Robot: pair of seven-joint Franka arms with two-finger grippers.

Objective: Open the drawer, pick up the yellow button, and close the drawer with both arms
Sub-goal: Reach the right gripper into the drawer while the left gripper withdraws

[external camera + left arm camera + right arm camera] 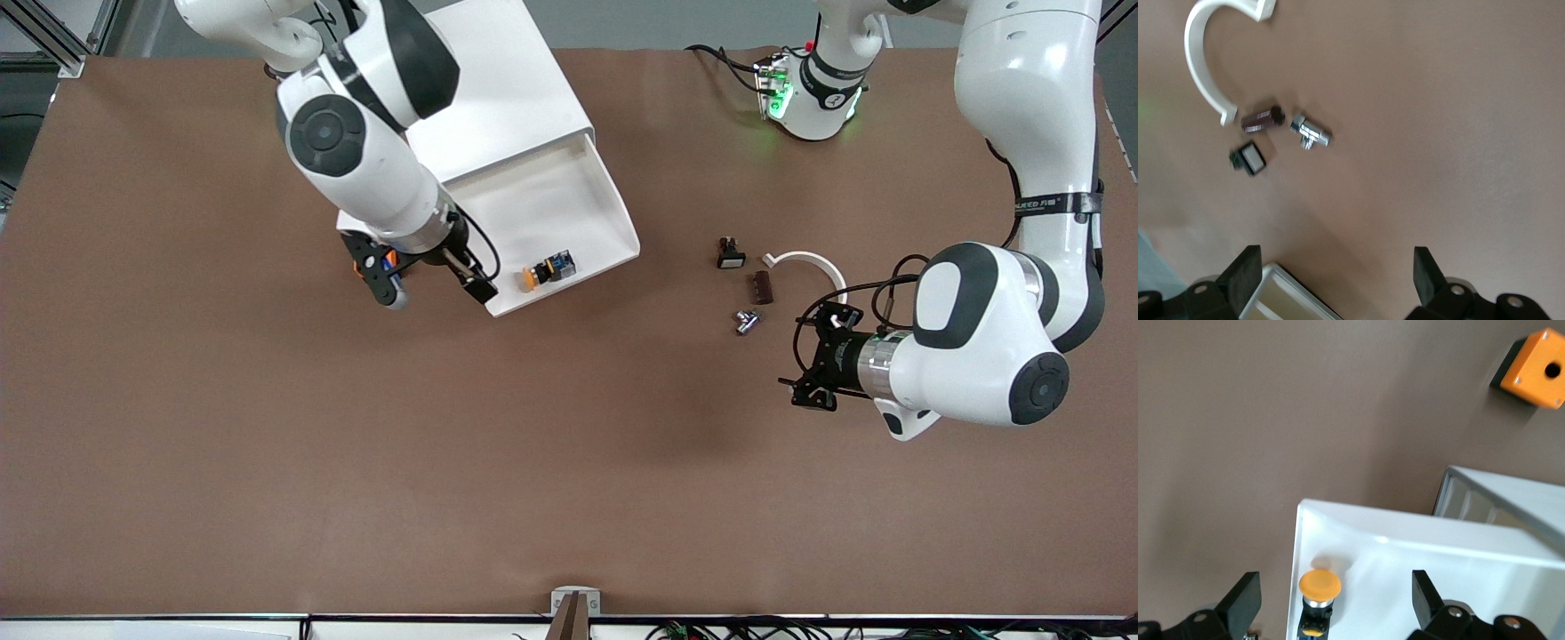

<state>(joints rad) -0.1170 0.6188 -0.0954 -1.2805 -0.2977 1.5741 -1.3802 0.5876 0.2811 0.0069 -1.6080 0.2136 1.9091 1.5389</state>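
Note:
The white cabinet (498, 89) stands near the right arm's base. Its top drawer (551, 200) is pulled out toward the front camera. The button (548, 268), with an orange-yellow cap and black-and-blue body, lies inside the drawer by its front wall. My right gripper (436, 286) is open and empty over the drawer's front corner. In the right wrist view the button (1319, 585) shows between the spread fingers of this gripper (1335, 587), inside the drawer rim (1338, 513). My left gripper (807, 356) is open and empty over bare table, and the left wrist view shows it (1335, 267) spread wide.
An orange cube with a hole (1538, 367) sits on the table beside the cabinet. Near the left gripper lie a white curved clamp (805, 260), a black part with a white face (731, 256), a brown part (762, 287) and a small metal part (745, 322).

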